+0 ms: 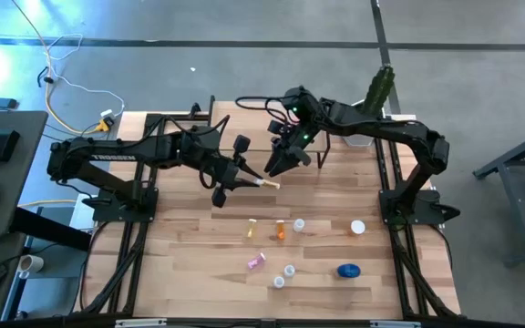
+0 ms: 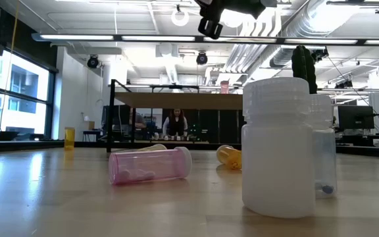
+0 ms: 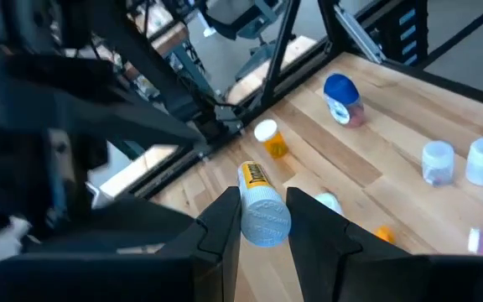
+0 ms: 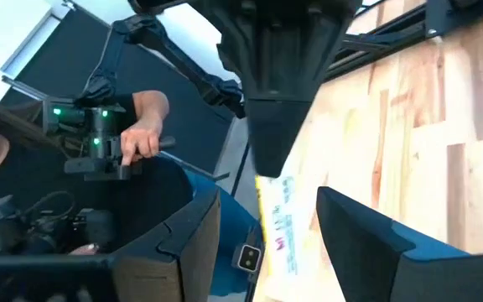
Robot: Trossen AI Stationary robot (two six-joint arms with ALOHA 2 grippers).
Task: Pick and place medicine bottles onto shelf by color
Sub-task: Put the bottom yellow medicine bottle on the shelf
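Note:
A small medicine bottle (image 1: 267,184) with a white cap and a yellow label (image 3: 254,176) hangs in the air over the table's middle, and my left gripper (image 1: 244,179) is shut on it. My right gripper (image 1: 276,167) comes from the far right and is open. In its wrist view its fingers (image 4: 193,235) stand on either side of the bottle's labelled body (image 4: 279,226), with a gap on each side. The shelf (image 2: 163,101), a light board on black legs, stands at the far side. My left gripper pinches the bottle's capped end (image 3: 264,221) between its two fingers. The fingers lie along the bottle, coming from the table's left, roughly level. The labelled body sticks out past the fingertips toward the right gripper. The bottle is lifted clear of the table.
Several bottles lie on the near half of the table: yellow (image 1: 252,230), orange (image 1: 281,230), pink (image 1: 256,262), white ones (image 1: 290,271) and a blue jar (image 1: 348,271). A cactus (image 1: 379,88) stands at the far right. A person's hand (image 4: 145,126) shows beyond the table.

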